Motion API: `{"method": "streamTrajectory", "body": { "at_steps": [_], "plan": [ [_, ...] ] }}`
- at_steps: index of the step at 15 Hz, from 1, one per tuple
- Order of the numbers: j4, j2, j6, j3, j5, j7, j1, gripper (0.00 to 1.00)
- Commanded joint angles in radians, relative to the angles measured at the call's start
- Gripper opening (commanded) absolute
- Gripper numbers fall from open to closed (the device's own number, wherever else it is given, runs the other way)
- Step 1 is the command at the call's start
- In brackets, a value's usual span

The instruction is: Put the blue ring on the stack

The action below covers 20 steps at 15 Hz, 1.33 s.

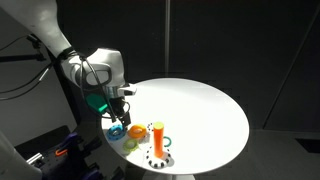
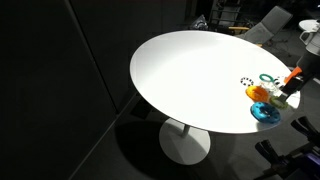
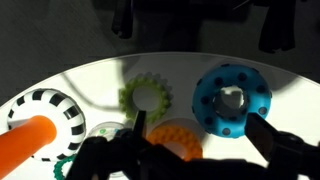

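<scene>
The blue ring (image 3: 231,100), studded with dark dots, lies flat on the white round table (image 1: 200,105). It shows in both exterior views (image 1: 117,130) (image 2: 266,113). My gripper (image 3: 205,135) hangs open near it, and the ring lies close beyond the fingertips, nearer the right finger. In an exterior view the gripper (image 1: 117,116) is beside the ring. The stack, an upright orange peg (image 1: 158,134) on a round base with black-and-white markings (image 3: 45,108), stands beside it near the table edge. The peg (image 3: 35,140) is bare.
A pale green toothed ring (image 3: 146,97) and an orange ring (image 3: 175,138) lie between the blue ring and the peg base. A small clear ring (image 3: 105,130) lies by the base. All sit near the table's edge (image 2: 250,125).
</scene>
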Motion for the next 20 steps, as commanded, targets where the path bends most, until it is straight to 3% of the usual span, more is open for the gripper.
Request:
{"method": "streamTrajectory", "body": {
  "at_steps": [1, 10, 18, 20],
  "plan": [
    [-0.007, 0.050, 0.070, -0.010, 0.041, -0.055, 0.002, 1.00],
    [0.015, 0.185, 0.213, -0.017, 0.025, -0.032, 0.006, 1.00],
    [0.026, 0.245, 0.254, -0.039, 0.013, -0.023, 0.016, 1.00],
    [0.031, 0.255, 0.255, -0.047, 0.009, -0.020, 0.021, 0.88]
  ]
}}
